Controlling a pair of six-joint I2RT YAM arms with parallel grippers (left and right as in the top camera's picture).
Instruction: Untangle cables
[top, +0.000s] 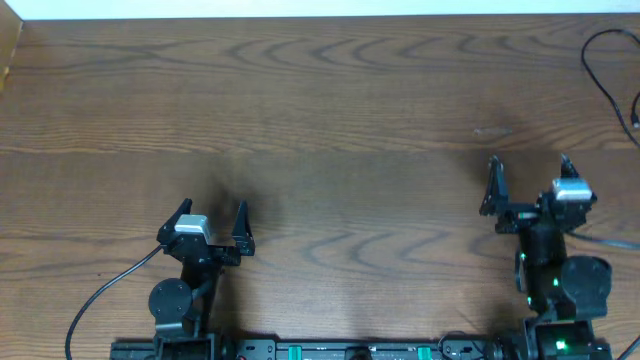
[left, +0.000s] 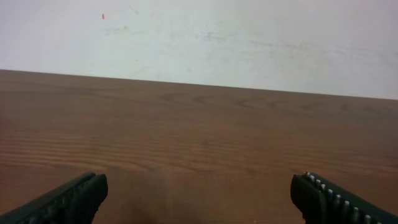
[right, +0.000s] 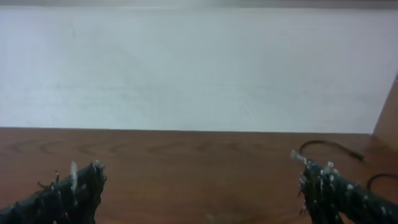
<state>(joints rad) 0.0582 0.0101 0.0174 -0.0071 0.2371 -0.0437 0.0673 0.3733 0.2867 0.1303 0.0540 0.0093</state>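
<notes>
A thin black cable (top: 587, 65) near the bench's (top: 320, 90) far right corner ran off the overhead picture's right edge, so its full run and ends were out of sight. The right wrist view showed it only as blurred dark loops, again cut at the edge. A faint pale mark (top: 492, 130) beyond the right end effector (top: 530, 165) was too small to identify.

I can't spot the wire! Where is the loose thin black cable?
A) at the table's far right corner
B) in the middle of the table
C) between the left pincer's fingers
A: the thin black cable loops at the far right of the table, beyond the right pincer.
</notes>
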